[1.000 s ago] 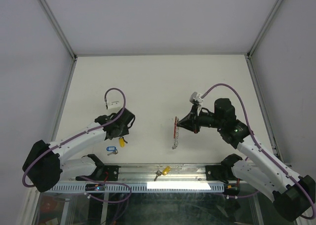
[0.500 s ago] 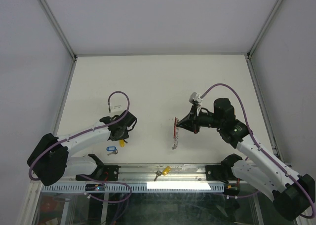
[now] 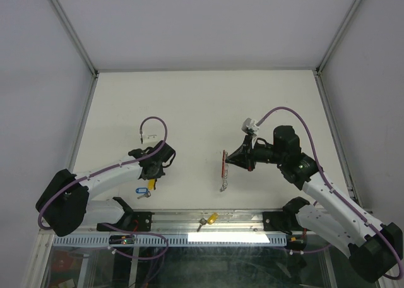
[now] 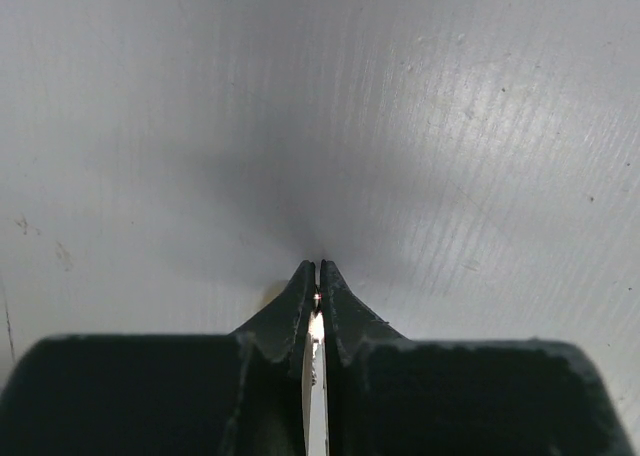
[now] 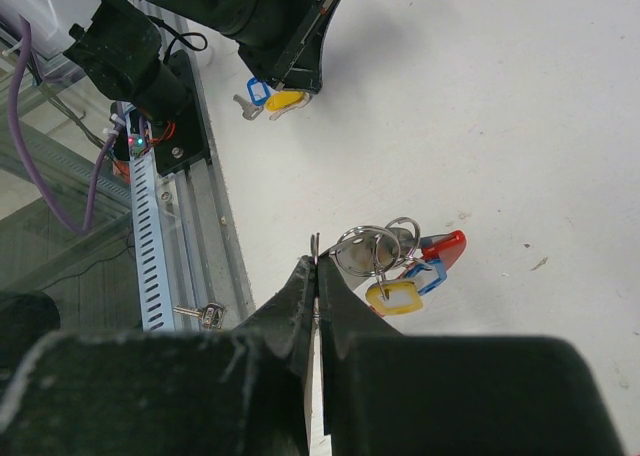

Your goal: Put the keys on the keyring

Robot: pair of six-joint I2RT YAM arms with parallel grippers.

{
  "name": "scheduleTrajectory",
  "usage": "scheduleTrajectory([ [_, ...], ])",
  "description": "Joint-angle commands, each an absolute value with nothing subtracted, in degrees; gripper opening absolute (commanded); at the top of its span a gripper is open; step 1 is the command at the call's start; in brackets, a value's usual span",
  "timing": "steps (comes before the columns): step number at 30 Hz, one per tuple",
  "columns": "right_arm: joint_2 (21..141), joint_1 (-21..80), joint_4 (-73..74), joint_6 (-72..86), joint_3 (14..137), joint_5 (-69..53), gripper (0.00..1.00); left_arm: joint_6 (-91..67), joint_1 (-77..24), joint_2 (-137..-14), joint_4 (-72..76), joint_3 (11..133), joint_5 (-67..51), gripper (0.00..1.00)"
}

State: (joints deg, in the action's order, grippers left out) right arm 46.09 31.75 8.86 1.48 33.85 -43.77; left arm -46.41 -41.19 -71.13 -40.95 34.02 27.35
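At the near edge, a key with a yellow tag (image 3: 213,218) lies on the metal rail (image 3: 170,220), well apart from both sets of jaws. Farther in, on the left part of the white surface (image 3: 202,105), a blue-tagged key (image 3: 141,191) lies flat. Just beyond it a second yellow-tagged key (image 3: 151,184) sits right at the tips of the left jaws. These are pressed fully together and point down at the surface. The left wrist view shows a bright sliver in the slit between them, but whether that is the key cannot be told. Right of centre, the right jaws are closed tight on a thin silver ring of the keyring (image 3: 223,165). From above it looks like a slim red band on edge, with a silver chain trailing toward the near side. In the right wrist view, overlapping silver rings just past the tips carry a yellow tag (image 5: 396,296), a blue tag (image 5: 428,274) and a red piece (image 5: 445,246). Any key blades there are too small to make out.
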Motion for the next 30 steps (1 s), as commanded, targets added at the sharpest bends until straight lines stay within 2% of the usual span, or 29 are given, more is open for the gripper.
scheduleTrajectory([
  [1, 45.0, 31.46, 4.93, 2.11, 34.38, -44.53, 0.0, -44.72, -41.01, -70.18, -40.75, 36.02, 27.29, 0.0],
  [8, 44.57, 31.46, 4.94, 2.0, 34.12, -44.3, 0.0, -38.26, -41.2, -66.8, -38.11, 38.97, 24.67, 0.0],
  [14, 43.94, 31.47, 5.38, 0.82, 34.39, -43.18, 0.0, -29.41, -41.21, -58.96, -28.38, 39.89, 17.85, 0.0],
  [21, 43.45, 31.44, 4.46, 0.98, 34.01, -43.85, 0.0, -21.56, -41.22, -51.36, -13.69, 37.42, 6.2, 0.0],
  [30, 41.8, 31.54, -3.56, 2.93, 31.61, -47.26, 0.0, -20.08, -41.2, -52.1, 0.77, 37.63, -11.67, 0.0],
])
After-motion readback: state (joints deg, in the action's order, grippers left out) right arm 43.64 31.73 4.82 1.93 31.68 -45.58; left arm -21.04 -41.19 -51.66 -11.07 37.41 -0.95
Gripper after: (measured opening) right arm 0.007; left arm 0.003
